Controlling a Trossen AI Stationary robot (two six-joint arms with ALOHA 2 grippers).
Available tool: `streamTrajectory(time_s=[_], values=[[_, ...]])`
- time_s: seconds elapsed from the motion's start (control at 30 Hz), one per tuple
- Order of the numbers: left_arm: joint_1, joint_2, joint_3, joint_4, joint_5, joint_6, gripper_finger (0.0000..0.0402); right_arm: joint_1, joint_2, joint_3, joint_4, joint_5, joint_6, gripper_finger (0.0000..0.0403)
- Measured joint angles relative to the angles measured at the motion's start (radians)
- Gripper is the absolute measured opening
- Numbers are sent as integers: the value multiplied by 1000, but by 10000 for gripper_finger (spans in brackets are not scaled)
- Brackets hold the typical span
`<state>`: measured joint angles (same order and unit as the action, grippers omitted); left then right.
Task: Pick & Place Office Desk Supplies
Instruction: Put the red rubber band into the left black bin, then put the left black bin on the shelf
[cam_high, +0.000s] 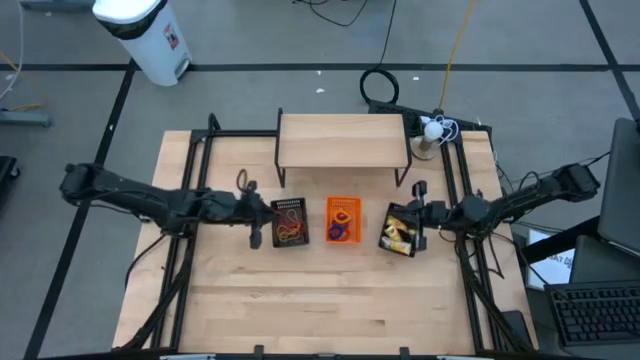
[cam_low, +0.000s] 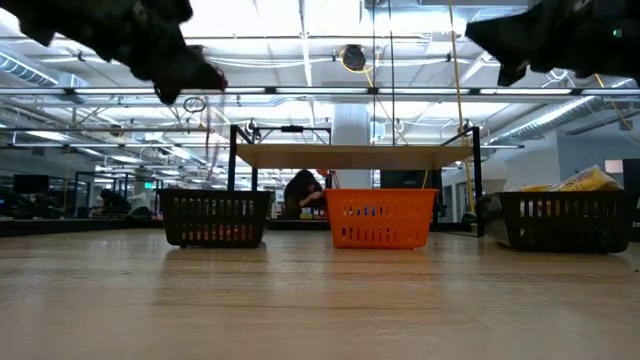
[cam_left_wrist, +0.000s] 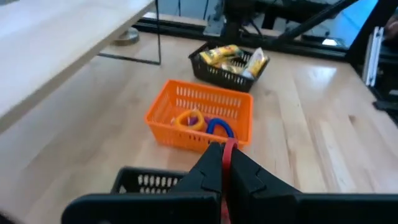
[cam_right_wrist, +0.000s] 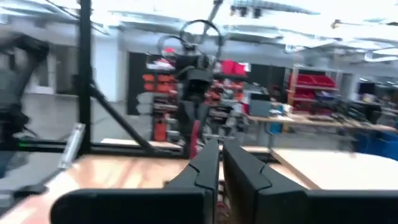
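Observation:
My left gripper (cam_left_wrist: 227, 149) is shut on a thin red rubber band (cam_left_wrist: 230, 148). It hangs in the air (cam_high: 265, 213) over the left edge of the left black mesh tray (cam_high: 290, 222), which holds more rubber bands. The orange tray (cam_left_wrist: 199, 115) ahead holds orange, blue and purple rings. The right black mesh tray (cam_high: 402, 230) holds small yellow pieces. My right gripper (cam_right_wrist: 219, 149) is shut on nothing, raised (cam_high: 418, 212) over that tray's right side. My left gripper pinches the red rubber band (cam_left_wrist: 227, 163) between its two fingers. The band runs along the seam between them and shows at their tips. The fingers slant slightly down toward the table's right. A thin loop (cam_low: 195, 103) hangs below them, clear of the table.
A low wooden shelf (cam_high: 342, 140) on black legs stands behind the three trays. A black frame (cam_high: 200, 150) runs along both sides of the table. The near half of the tabletop (cam_high: 320, 300) is bare wood.

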<state>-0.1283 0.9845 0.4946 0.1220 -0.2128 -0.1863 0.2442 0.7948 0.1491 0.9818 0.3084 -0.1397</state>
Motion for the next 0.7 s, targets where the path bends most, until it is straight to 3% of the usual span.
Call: streamTrajectory(time_s=[0.27, 0.43, 0.57, 0.7], values=[[69, 177, 1, 4, 72, -7, 0, 0, 2, -4, -66, -1, 4, 8], [77, 245, 1, -31, 96, -43, 12, 0, 2, -4, -81, -105, -4, 1], [74, 256, 1, -32, 135, -40, 57, 0, 2, -4, -79, -152, -3, 2], [62, 255, 1, -46, 136, -14, 132, 0, 2, -4, -79, -29, 24, 1]])
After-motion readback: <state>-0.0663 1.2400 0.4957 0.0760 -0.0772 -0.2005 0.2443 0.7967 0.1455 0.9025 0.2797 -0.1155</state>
